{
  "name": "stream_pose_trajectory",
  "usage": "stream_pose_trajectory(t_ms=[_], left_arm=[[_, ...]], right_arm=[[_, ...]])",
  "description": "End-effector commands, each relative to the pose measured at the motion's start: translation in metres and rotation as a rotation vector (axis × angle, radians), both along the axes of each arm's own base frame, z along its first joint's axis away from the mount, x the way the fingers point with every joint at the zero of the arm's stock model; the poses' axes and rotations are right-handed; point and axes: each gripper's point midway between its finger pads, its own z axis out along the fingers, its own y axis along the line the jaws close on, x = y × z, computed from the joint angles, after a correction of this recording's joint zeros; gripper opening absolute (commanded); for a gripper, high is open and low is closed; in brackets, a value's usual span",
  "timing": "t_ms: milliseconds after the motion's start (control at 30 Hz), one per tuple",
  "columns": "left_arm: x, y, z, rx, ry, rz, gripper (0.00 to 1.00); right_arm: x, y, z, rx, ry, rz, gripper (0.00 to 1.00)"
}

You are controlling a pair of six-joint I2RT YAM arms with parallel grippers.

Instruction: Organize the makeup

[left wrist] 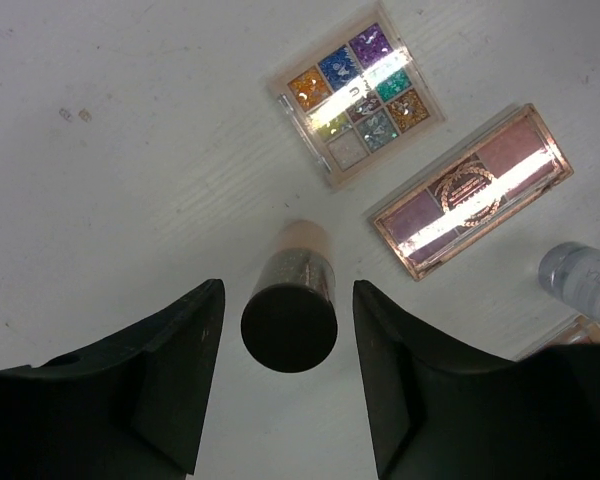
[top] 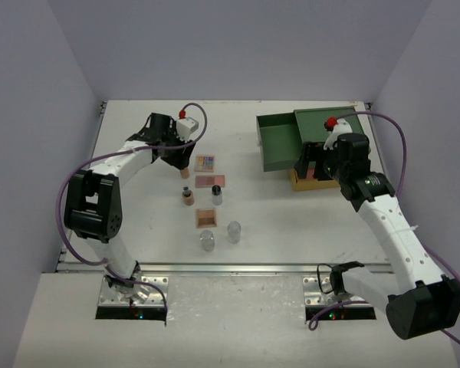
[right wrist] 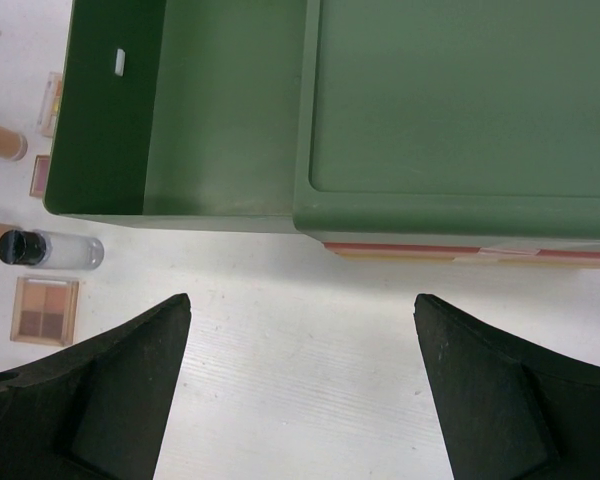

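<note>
My left gripper (top: pixel 182 159) is open and straddles an upright brown bottle with a dark cap (left wrist: pixel 290 310), with a gap on each side (left wrist: pixel 288 300). Beyond it lie the multicoloured palette (left wrist: pixel 360 93) and the pink palette (left wrist: pixel 470 190). In the top view a second brown bottle (top: pixel 188 197), the black-capped bottle (top: pixel 217 195), the brown palette (top: pixel 206 218) and two clear jars (top: pixel 207 241) (top: pixel 234 231) stand mid-table. My right gripper (right wrist: pixel 302 310) is open and empty above bare table, just in front of the green box.
The green-topped box (top: pixel 330 123) stands at the back right, its green drawer (top: pixel 280 142) pulled out to the left and empty (right wrist: pixel 220 110). An orange and yellow drawer front (right wrist: pixel 460 252) shows below the top. Walls close in on the table's left, right and back.
</note>
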Motion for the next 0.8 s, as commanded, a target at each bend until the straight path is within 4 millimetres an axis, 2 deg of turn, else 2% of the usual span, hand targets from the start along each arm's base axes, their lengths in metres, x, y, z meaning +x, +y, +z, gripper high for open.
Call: stream_pose_trajectory(t_ms=[0,133,267,300,467,500,633,767], left_arm=[[0.011,-0.008,0.011,-0.018,-0.065,-0.02,0.47],[0.008,-0.009,0.011,-0.02,-0.056,-0.031,0.35],[0.004,-0.008,0.022,-0.019,-0.061,-0.044,0.06],[0.004,-0.007,0.025,-0.015,-0.066,-0.041,0.02],[0.008,-0.004,0.057,-0.008,-0.119,-0.029,0.0],[0.01,-0.004,0.07,-0.018,-0.143,-0.027,0.0],[0.007,-0.02,0.149,-0.152,-0.278,-0.081,0.0],[-0.019,-0.041,0.235,-0.297,-0.424,-0.166,0.0]], right_arm=[[0.007,-0.002,0.004,-0.018,-0.041,-0.003,0.93],[0.006,-0.002,0.004,-0.022,-0.041,-0.004,0.93],[0.007,-0.003,0.007,-0.029,-0.048,0.002,0.93],[0.007,-0.003,0.008,-0.031,-0.051,0.003,0.93],[0.005,0.005,0.017,-0.02,-0.074,0.059,0.93],[0.004,0.009,0.021,-0.013,-0.087,0.085,0.92],[-0.001,0.041,0.055,0.027,-0.217,0.279,0.9],[-0.009,0.08,0.103,0.035,-0.402,0.459,0.88]])
